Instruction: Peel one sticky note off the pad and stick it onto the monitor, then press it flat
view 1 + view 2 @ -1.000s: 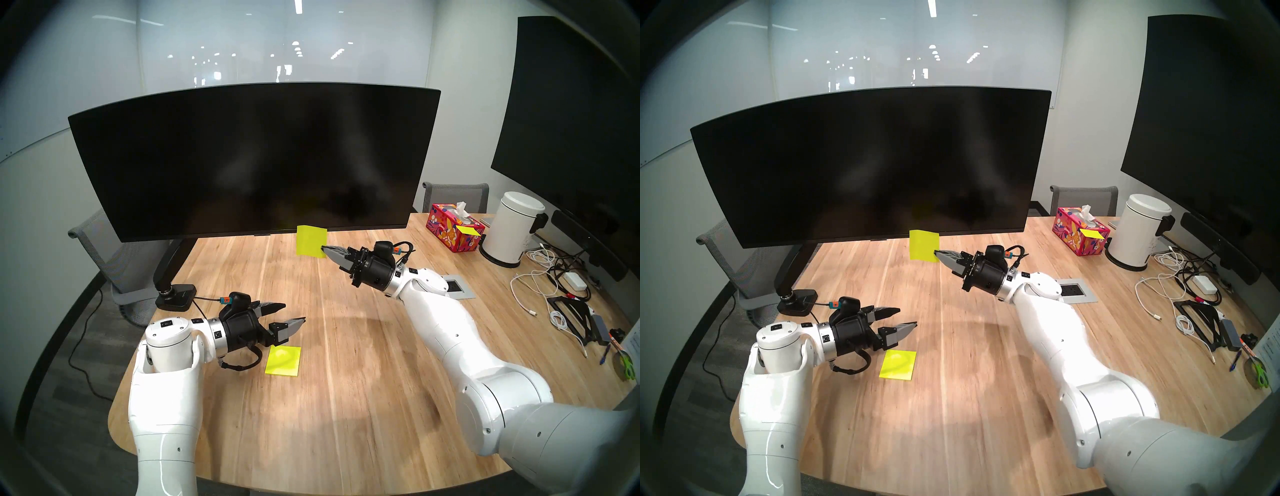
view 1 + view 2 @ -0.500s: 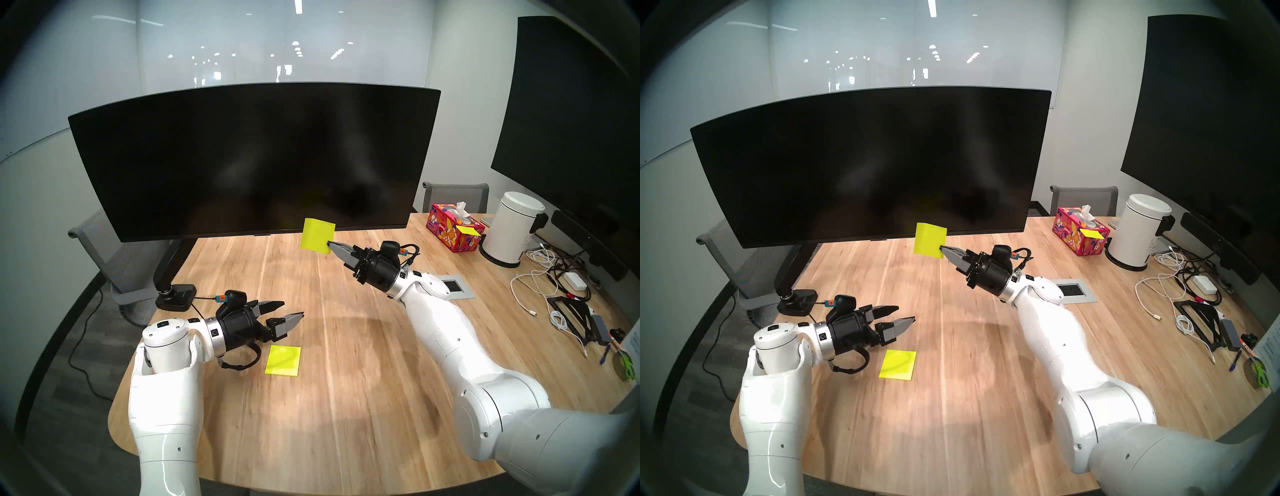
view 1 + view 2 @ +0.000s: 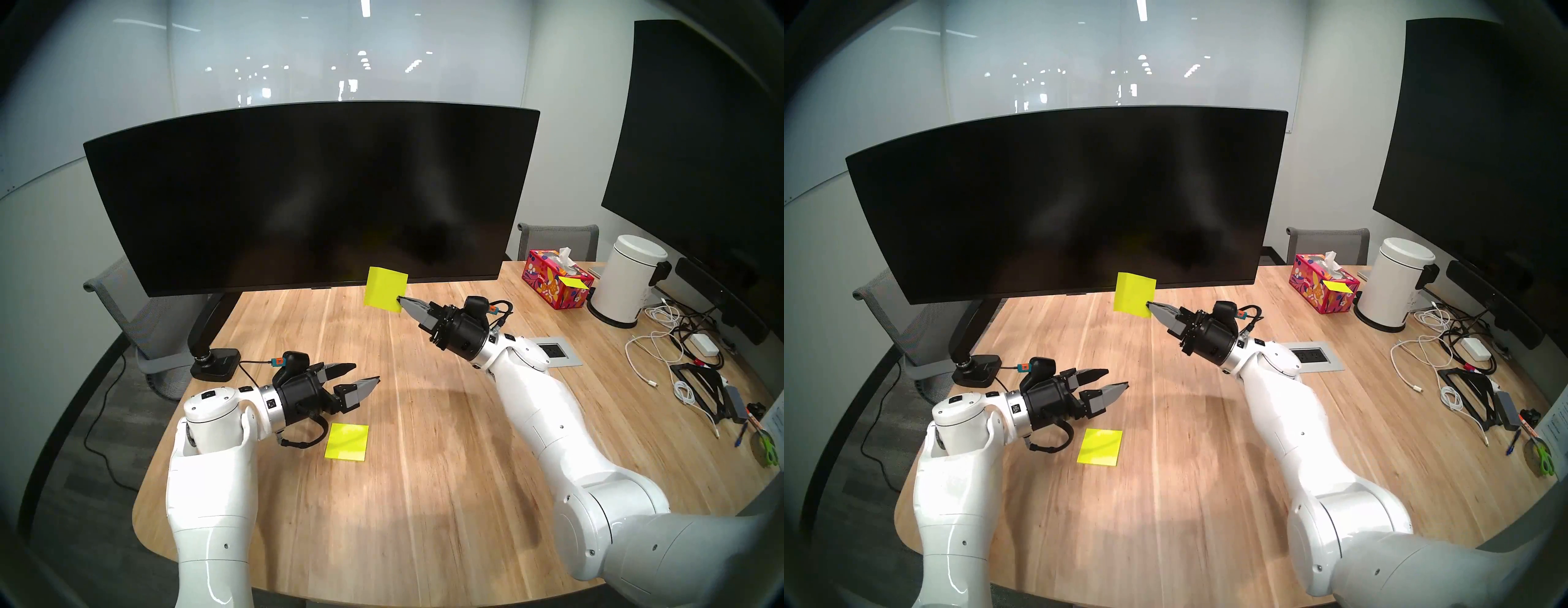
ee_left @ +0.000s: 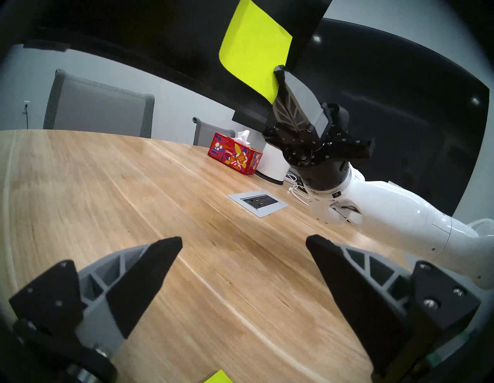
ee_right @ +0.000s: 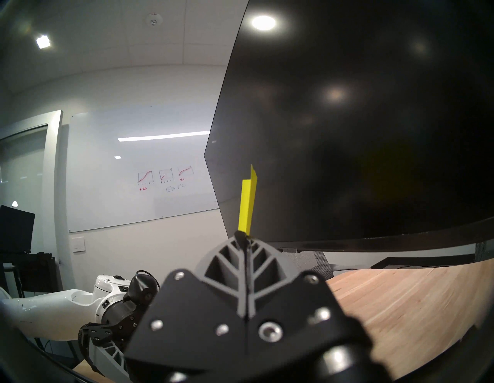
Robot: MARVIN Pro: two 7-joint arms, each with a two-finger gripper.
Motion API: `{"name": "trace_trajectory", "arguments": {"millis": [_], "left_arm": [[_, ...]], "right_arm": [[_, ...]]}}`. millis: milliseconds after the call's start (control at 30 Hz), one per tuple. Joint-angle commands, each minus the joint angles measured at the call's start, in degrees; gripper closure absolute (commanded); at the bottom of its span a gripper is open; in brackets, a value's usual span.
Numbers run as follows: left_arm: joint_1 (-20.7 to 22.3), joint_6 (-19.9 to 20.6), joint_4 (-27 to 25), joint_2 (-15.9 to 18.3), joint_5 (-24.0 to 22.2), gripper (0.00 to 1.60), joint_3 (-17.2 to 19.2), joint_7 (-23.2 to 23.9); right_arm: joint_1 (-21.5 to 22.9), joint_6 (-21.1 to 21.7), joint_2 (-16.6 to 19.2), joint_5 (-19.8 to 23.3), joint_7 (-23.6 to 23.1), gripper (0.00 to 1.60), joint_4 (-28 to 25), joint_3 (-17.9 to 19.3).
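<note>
The right tool [image 3: 400, 302] pinches one corner of the thin, square note [image 3: 385, 288], before the glossy curved monitor [image 3: 305, 199]. The left tool [image 3: 365, 374] hangs open at 12 o'clock of the pad [image 3: 346, 441] on the wood-grain desk [image 3: 424, 467].

The broad round-edged table [image 3: 424, 424] is showing pale streaky wood grain under a soft satin sheen. The wide curved black monitor [image 3: 297, 191] is looking smooth and semi-gloss, catching faint reflections. The thin yellow-green paper sticky note [image 3: 385, 288] is appearing matt, like the square yellow paper pad [image 3: 347, 441]. The two arms' white shells [image 3: 547, 416] are shining as glossy plastic, with brushed metal wrist rings. The far right floral tissue box [image 3: 555, 282] is looking like printed card.
</note>
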State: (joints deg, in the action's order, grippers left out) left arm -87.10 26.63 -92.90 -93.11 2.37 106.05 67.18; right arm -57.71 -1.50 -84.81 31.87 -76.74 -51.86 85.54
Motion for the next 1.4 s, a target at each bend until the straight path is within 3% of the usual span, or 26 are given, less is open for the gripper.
{"name": "trace_trajectory", "arguments": {"millis": [0, 200, 500, 800, 1367], "left_arm": [[3.40, -1.50, 1.21, -0.90, -0.52, 0.00, -0.15, -2.77], [5.47, -0.72, 2.78, -1.56, -2.91, 0.00, 0.13, -3.34], [4.95, 2.12, 1.98, -1.58, -6.70, 0.00, 0.32, -2.65], [4.06, 9.09, 0.76, -1.37, -12.16, 0.00, 0.80, -3.65], [4.80, 12.48, 0.88, -1.66, -14.77, 0.00, 1.91, -5.78]], "right_arm": [[0.06, 0.14, -0.22, 0.08, -0.16, 1.60, -2.67, -0.14], [-0.46, 0.31, -0.52, 0.35, -0.75, 1.60, -3.63, 0.02], [-1.28, 0.78, -1.04, 0.45, -0.67, 1.60, -4.69, 0.49], [-1.96, 1.14, -1.97, 0.33, -0.63, 1.60, -5.54, 0.61], [-2.20, 1.80, -3.30, 0.47, -0.57, 1.60, -5.72, 0.76]]}}
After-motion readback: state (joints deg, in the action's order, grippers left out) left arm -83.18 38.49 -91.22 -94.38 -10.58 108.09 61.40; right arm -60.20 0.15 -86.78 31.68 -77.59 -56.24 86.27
